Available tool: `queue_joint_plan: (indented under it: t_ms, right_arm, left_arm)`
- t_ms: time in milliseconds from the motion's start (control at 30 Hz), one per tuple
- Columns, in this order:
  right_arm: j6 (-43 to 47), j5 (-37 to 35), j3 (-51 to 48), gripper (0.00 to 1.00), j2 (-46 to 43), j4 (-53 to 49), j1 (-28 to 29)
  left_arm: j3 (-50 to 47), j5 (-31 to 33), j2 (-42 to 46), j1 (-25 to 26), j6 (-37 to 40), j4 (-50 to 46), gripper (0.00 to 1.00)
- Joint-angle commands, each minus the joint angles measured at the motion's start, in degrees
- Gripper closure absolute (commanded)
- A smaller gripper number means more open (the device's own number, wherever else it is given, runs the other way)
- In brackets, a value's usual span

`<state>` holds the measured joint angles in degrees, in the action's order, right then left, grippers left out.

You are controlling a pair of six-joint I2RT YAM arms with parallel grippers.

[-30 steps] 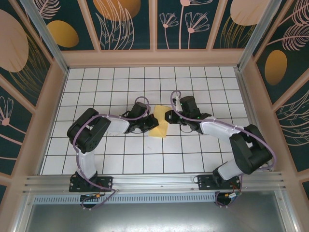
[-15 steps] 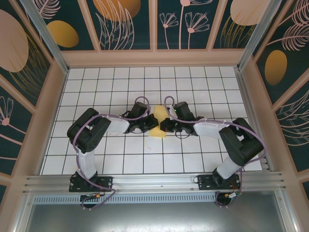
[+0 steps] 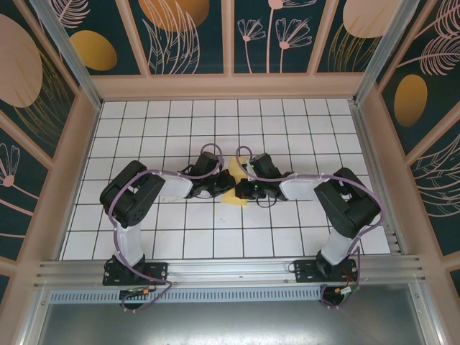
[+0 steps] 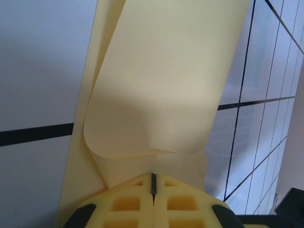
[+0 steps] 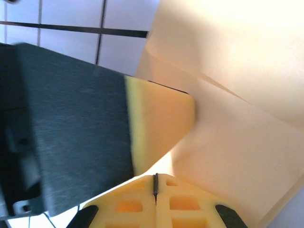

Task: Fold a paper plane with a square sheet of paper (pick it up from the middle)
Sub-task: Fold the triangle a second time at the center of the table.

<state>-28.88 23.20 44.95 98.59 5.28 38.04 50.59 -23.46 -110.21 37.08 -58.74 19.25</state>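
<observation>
Left fingers (image 4: 128,202), closed, crowd the closed right fingers (image 5: 185,204) over the folded paper (image 4: 166,85).

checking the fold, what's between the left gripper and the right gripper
The pale-yellow sheet of paper, partly folded, lies between the left gripper and the right gripper, both shut. The top view shows it.
</observation>
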Motion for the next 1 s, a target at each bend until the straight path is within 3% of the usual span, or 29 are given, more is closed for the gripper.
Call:
queue_joint_plan:
  t_ms: [0, 267, 600, 967]
  right_arm:
    - [0.7, -2.2, 0.5, 1.00, 1.4, -2.6, 0.0]
    - [0.9, -2.4, -1.1, 0.99, 0.1, -3.2, -0.4]
    - [-0.3, 2.5, -4.1, 0.98, -3.1, -2.5, -1.3]
    - [-1.2, 1.1, -5.3, 0.98, -3.7, -3.8, -1.4]
  left_arm:
    - [-1.4, 1.2, -1.5, -0.3, 1.3, -3.1, 1.00]
    - [-1.4, 1.5, -1.6, -0.3, 1.2, -3.3, 1.00]
    - [-1.5, 1.8, -1.9, -0.3, 1.1, -3.6, 1.00]
    - [-1.4, 1.9, -1.7, -0.3, 1.2, -4.0, 1.00]
